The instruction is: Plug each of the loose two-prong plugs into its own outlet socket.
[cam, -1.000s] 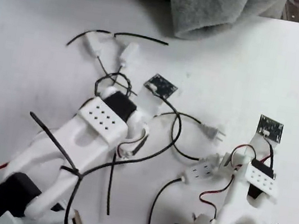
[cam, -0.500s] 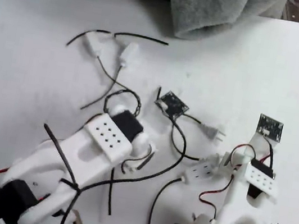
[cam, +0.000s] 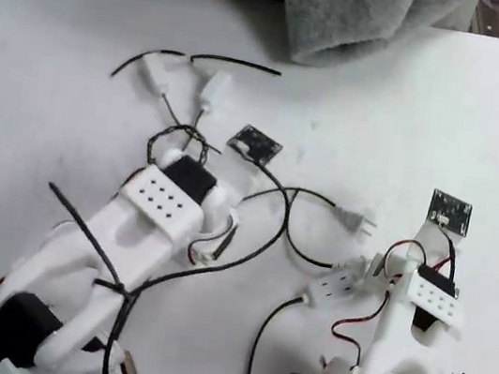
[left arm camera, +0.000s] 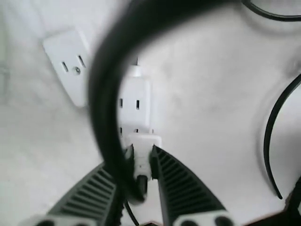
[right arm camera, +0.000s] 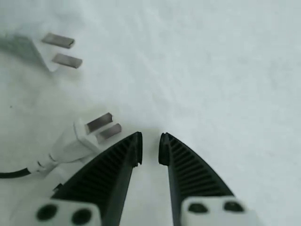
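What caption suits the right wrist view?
Right gripper, slightly open and empty, beside a loose two-prong plug on the table.

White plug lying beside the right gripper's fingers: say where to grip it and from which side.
Grip the white plug by its body, behind the prongs, probably coming down from above with the right gripper closing across its width. It lies flat, and the prongs are thin and must stay free.

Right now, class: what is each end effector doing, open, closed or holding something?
Left end effector: closed on a white plug.
Right end effector: slightly open, holding nothing.
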You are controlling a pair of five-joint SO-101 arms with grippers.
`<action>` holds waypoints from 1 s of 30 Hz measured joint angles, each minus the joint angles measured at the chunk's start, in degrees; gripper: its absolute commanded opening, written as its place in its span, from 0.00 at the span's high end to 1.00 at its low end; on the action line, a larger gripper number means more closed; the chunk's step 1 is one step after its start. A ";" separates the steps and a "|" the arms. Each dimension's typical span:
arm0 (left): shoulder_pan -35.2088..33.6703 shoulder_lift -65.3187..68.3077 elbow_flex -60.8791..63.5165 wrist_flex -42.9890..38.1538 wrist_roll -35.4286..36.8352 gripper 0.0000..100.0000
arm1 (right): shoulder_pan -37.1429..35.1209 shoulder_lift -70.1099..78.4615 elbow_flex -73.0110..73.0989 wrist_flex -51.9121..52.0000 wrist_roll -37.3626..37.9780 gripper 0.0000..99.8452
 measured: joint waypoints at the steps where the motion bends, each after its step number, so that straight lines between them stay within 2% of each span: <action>1: 0.53 0.00 -1.41 1.05 0.00 0.98 | 0.00 0.00 0.00 0.00 0.00 0.93; 7: 1.05 0.00 -7.30 5.10 0.00 0.98 | 0.00 0.00 0.00 0.00 0.00 0.93; 15: -5.36 0.00 -1.67 2.81 0.00 0.98 | 0.00 0.00 0.00 0.00 0.00 0.93; 20: -4.92 0.00 -0.70 1.32 0.00 0.98 | 0.00 0.00 0.00 0.00 0.00 0.93; 25: -0.97 0.00 -0.53 0.97 0.00 0.98 | -0.09 0.00 0.00 0.00 0.00 0.93; 30: -1.14 0.00 -0.18 0.26 0.00 0.98 | 0.00 0.00 0.00 0.00 0.00 0.93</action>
